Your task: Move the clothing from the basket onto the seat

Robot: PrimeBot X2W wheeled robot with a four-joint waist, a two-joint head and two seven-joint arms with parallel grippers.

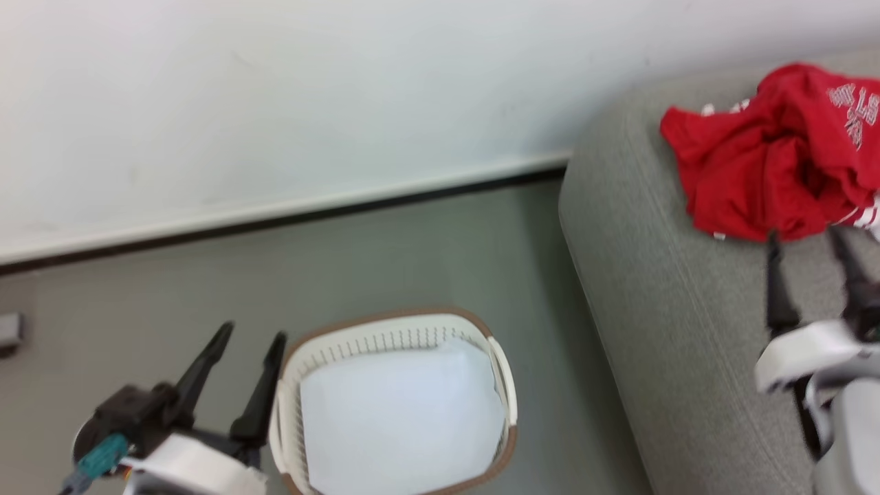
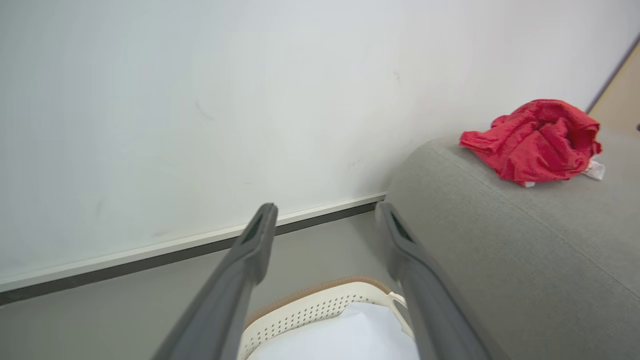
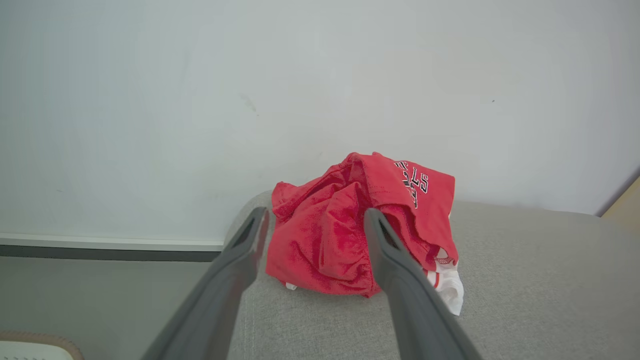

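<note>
The red clothing [image 1: 770, 158] lies crumpled on the grey sofa seat [image 1: 660, 289], with white trim and printed lettering showing [image 3: 350, 230]; it also shows at the upper right of the left wrist view [image 2: 535, 140]. My right gripper [image 1: 806, 237] is open just in front of the heap, not touching it, fingers apart [image 3: 315, 215]. The cream basket [image 1: 495, 371] with the brown rim stands on the floor and holds a pale bluish-white sheet [image 1: 402, 419]. My left gripper [image 1: 251, 333] hovers open at the basket's left edge [image 2: 325, 210], empty.
A white wall with a dark skirting strip [image 1: 275, 213] runs behind the grey floor [image 1: 206, 275]. The sofa's rounded side stands right of the basket [image 2: 330, 300]. A small grey object [image 1: 10, 330] sits at the left edge.
</note>
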